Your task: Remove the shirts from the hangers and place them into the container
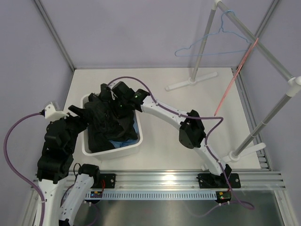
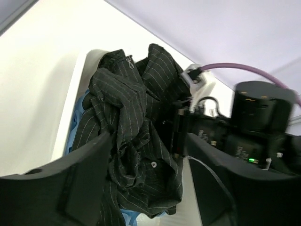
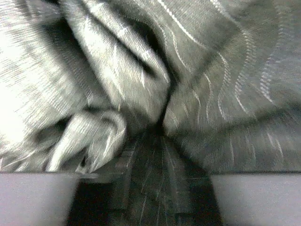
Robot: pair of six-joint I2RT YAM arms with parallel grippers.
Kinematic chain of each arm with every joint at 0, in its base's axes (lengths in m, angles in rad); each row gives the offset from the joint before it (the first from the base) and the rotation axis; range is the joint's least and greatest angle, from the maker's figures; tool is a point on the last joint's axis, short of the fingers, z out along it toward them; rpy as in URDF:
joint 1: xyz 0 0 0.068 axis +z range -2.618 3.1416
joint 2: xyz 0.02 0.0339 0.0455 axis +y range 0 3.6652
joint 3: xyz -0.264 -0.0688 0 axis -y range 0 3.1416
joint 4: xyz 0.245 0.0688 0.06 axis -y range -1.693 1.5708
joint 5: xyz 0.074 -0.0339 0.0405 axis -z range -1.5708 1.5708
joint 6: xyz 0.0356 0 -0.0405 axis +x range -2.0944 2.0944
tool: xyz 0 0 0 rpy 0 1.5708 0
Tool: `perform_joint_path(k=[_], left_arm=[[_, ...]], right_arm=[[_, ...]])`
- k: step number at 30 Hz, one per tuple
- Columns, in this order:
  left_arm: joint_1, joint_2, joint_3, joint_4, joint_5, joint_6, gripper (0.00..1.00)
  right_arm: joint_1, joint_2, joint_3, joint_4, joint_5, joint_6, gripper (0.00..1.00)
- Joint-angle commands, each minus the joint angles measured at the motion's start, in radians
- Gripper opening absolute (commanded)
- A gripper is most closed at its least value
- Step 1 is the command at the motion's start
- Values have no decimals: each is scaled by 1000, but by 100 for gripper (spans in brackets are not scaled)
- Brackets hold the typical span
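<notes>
Shirts, two, are lying bunched in one basket (image 1: 86, 147), black shirt (image 1: 106, 126) over blue shirt (image 1: 123, 142), the black sitting loose between the left gripper's (image 2: 146, 155) spread fingers and crowding the right gripper (image 3: 167, 188), whose hold cannot be told, while two hangers, blue hanger (image 1: 211, 45) and pink hanger (image 1: 234, 79), are hanging well beyond both grippers.

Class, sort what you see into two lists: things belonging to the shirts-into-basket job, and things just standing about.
Job: black pinstriped shirt, light blue shirt, white basket, blue hanger, pink hanger.
Standing about: grey rack poles, purple cables.
</notes>
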Motion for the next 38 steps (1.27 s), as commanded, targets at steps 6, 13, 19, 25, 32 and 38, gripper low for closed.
perform_joint_path(k=[6,13,19,25,32,38], left_arm=[[3,-2,50,44,41,20,99],[3,34,55,-9,211,32,99],[3,-27,-2,-17,253,32,99],[3,-100,-40,14,224,27,99],[2,-110,-45,14,214,30,99],[3,-152,-54,12,184,46,99]], right_arm=[[95,-448,-187,-44,169,-38,99],[201,-744,-480,-90,329,97,99],[358,-991,-738,-182,682,286,99],[471,-1346,-971,-235,942,472,99],[471,-1662,-1140,-320,1045,591,99],[473,-1722,-1180,-380,1074,649,100]])
